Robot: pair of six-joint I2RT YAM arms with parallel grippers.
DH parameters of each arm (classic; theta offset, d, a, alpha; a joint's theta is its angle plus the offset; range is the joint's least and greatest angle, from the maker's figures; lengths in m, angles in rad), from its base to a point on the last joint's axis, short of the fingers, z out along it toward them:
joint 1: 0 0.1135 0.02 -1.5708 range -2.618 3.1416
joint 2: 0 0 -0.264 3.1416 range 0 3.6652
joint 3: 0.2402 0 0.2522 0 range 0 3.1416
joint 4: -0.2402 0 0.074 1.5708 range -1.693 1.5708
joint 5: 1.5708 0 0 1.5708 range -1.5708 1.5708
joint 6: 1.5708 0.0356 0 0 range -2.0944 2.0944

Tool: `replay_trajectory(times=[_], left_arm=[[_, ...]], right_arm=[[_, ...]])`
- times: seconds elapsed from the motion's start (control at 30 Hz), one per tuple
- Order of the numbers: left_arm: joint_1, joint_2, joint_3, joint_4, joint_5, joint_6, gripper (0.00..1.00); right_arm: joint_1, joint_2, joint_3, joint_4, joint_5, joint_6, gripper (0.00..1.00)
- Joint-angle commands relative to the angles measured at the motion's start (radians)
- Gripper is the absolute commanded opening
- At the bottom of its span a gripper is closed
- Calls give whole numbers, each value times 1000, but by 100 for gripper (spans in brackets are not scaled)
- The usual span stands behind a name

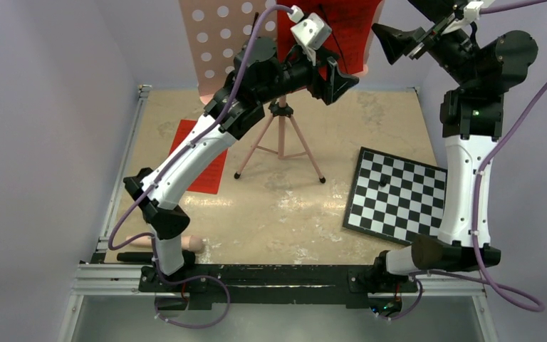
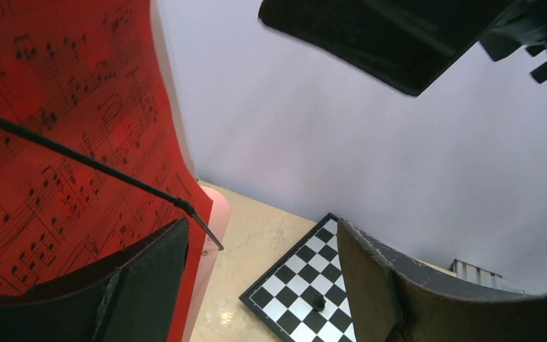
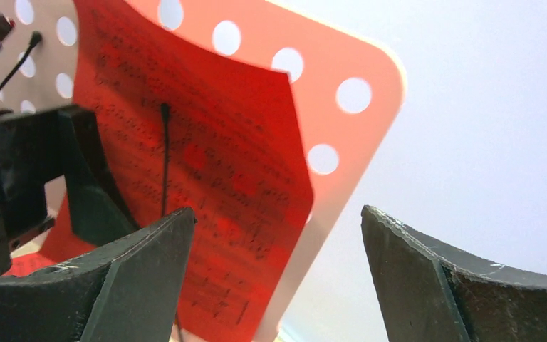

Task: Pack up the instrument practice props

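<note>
Overhead, left to right: a red sheet-music page (image 1: 212, 177) lies flat on the table (image 1: 285, 206), and the pink rod (image 1: 189, 244) rests near the front edge, partly hidden by the left arm. The pink music stand (image 1: 217, 63) is upright at the back, with a second red page (image 3: 214, 164) on its desk behind a thin black wire (image 2: 78, 160). The left gripper (image 2: 263, 263) and right gripper (image 3: 276, 221), both open and empty, are close to that page. The checkerboard (image 1: 399, 198) is at right. Judged: nothing is packed yet, and no microphone is discernible.
</note>
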Motion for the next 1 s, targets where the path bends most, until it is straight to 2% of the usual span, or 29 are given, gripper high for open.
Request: replay_trajectory(times=[0.0, 0.2, 0.37, 0.5, 0.7, 0.97], left_arm=[[-20, -2, 52, 31, -116, -63, 80], [-33, 11, 35, 62, -204, -59, 83], [-33, 31, 33, 141, -137, -40, 83], [-35, 54, 29, 207, -18, -22, 77], [-35, 63, 18, 230, -47, 7, 68], [-33, 63, -1, 251, -74, 33, 64]], right_arm=[[-10, 40, 102, 106, -42, -48, 90], [-10, 100, 213, 100, -141, -93, 87], [-10, 110, 251, 87, -202, -140, 83], [-9, 111, 279, 50, -247, -205, 80], [-8, 110, 313, -33, -264, -300, 74], [-9, 98, 307, -111, -186, -418, 62]])
